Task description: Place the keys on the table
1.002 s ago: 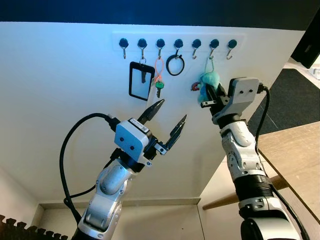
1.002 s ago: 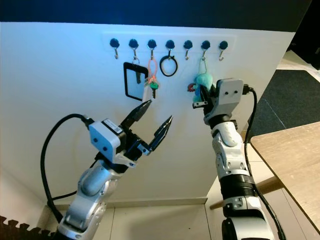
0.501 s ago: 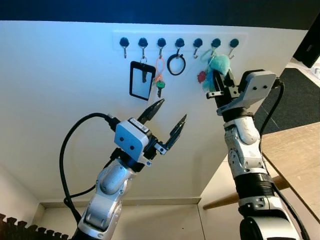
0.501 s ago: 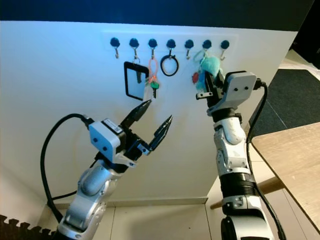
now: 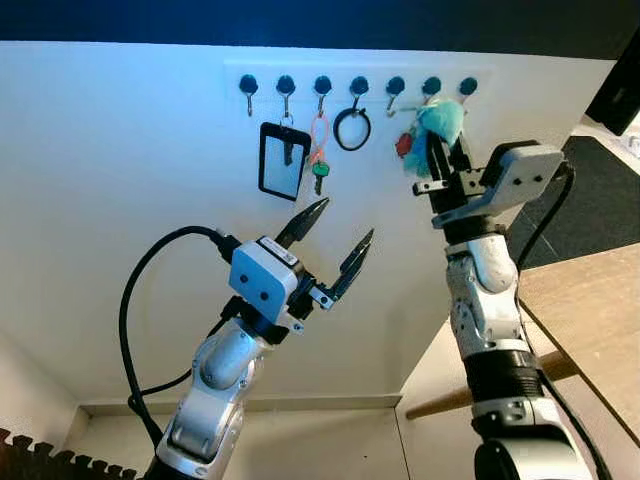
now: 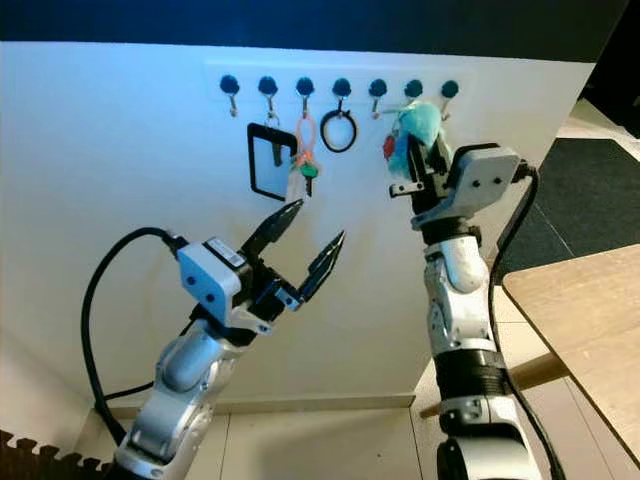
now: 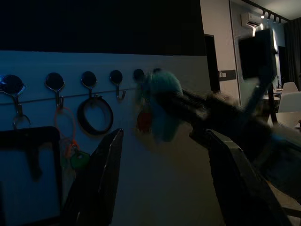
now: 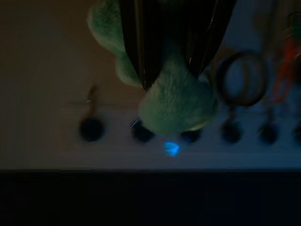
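Keys: the keys (image 5: 437, 122) with a fuzzy teal toy are up by the hooks (image 5: 358, 86) on the white wall.
Right gripper (image 5: 440, 160): fingers pinching the keys.
Left gripper (image 5: 340, 238): fingers spread apart, lower down.
Table (image 5: 590, 300): at the right, well apart.

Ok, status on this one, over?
Right gripper shut on teal plush keys, lifted at the hook rail. Left gripper open, idle. Table lower right.

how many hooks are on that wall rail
7, in one row along the white rail: hooks and, left to right. The sixth is partly hidden by the teal plush keychain held in the right gripper.
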Robot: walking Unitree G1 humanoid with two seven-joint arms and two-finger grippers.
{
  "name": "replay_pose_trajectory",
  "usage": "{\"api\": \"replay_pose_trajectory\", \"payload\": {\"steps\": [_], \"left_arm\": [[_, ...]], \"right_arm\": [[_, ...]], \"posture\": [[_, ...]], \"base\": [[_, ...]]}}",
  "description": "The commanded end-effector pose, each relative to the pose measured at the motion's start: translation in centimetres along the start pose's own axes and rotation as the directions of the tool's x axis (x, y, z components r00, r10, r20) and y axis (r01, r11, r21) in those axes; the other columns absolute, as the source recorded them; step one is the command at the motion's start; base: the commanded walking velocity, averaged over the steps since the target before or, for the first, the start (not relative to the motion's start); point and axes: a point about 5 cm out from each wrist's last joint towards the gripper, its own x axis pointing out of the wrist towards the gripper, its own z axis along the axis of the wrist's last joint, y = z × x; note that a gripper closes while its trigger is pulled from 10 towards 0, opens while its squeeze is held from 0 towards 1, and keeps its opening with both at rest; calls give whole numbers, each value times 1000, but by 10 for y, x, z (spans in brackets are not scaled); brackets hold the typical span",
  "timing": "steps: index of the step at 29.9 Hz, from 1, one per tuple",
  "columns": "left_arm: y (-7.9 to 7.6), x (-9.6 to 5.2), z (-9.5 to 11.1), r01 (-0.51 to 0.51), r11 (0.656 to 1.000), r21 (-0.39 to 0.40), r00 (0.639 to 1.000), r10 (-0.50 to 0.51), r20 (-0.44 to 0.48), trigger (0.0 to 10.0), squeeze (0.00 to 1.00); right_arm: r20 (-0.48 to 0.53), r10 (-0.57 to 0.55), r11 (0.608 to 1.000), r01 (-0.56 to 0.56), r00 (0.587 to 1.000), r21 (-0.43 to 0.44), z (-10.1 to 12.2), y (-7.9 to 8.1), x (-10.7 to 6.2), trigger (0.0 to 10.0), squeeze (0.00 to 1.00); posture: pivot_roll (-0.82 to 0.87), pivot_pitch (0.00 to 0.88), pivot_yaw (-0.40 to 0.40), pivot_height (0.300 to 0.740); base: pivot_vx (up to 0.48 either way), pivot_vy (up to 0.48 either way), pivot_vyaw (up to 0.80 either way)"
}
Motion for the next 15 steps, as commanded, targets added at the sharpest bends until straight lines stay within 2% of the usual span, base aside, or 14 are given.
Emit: {"api": "replay_pose_trajectory", "payload": {"steps": [1, 4, 5, 6, 7, 8, 9, 10, 11, 12, 13, 14, 15], "left_arm": [[0, -4, -5, -14, 1000, 18, 1000, 14, -22, 10000, 0], [2, -8, -7, -22, 999, 28, 999, 23, -34, 10000, 0], [10, -22, -18, -66, 997, 44, 993, 70, -93, 10000, 0], [13, -29, -23, -89, 995, 48, 988, 95, -121, 10000, 0], [13, -29, -23, -89, 995, 48, 988, 95, -121, 10000, 0], [17, -47, -36, -116, 991, 68, 972, 128, -199, 10000, 0], [17, -47, -36, -116, 991, 68, 972, 128, -199, 10000, 0], [18, -59, -46, -130, 989, 77, 956, 146, -256, 10000, 0], [20, -85, -64, -158, 983, 92, 912, 181, -368, 10000, 0], [20, -85, -64, -158, 983, 92, 912, 181, -368, 10000, 0], [20, -100, -76, -184, 979, 86, 874, 203, -441, 10000, 0], [19, -132, -100, -258, 962, 86, 765, 258, -590, 10000, 0], [18, -153, -114, -302, 948, 98, 682, 287, -672, 10000, 0]], "right_arm": [[-43, 23, 1000, -23, 999, -10, -12, 5, -19, 10000, 0], [-78, 22, 1000, -23, 997, -12, -19, 6, -28, 10000, 0], [-178, 20, 999, -27, 984, -41, -37, 8, -52, 10000, 0], [-214, 17, 998, -29, 977, -50, -44, 9, -62, 10000, 0], [-214, 17, 998, -29, 977, -50, -44, 9, -62, 10000, 0], [-288, 0, 998, -18, 958, -59, -57, 9, -81, 10000, 0], [-288, 0, 998, -18, 958, -59, -57, 9, -81, 10000, 0], [-337, -13, 998, -10, 942, -69, -66, 9, -92, 10000, 0], [-442, -33, 996, -6, 896, -88, -82, 8, -115, 10000, 0], [-442, -33, 996, -6, 896, -88, -82, 8, -115, 10000, 0], [-503, -40, 995, -10, 864, -95, -91, 7, -127, 10000, 0], [-633, -38, 995, -31, 773, -97, -109, 8, -150, 10000, 0], [-696, -34, 997, -28, 717, -78, -118, 9, -164, 10000, 0]], "posture": [[73, 61, -49, 740], [71, 61, -49, 740], [69, 63, -47, 740], [69, 63, -47, 740], [69, 63, -47, 740], [67, 65, -42, 740], [67, 65, -42, 740], [68, 65, -42, 740], [69, 67, -42, 740], [69, 67, -42, 740], [72, 65, -40, 740], [71, 64, -39, 740], [71, 64, -39, 740]], "base": [[0, 0, 0], [0, 0, 0], [0, 0, 0], [0, 0, 0], [0, 0, 0], [0, 0, 0], [0, 0, 0], [0, 0, 0], [0, 0, 0], [0, 0, 0], [0, 0, 0], [0, 0, 0], [0, 0, 0]]}}
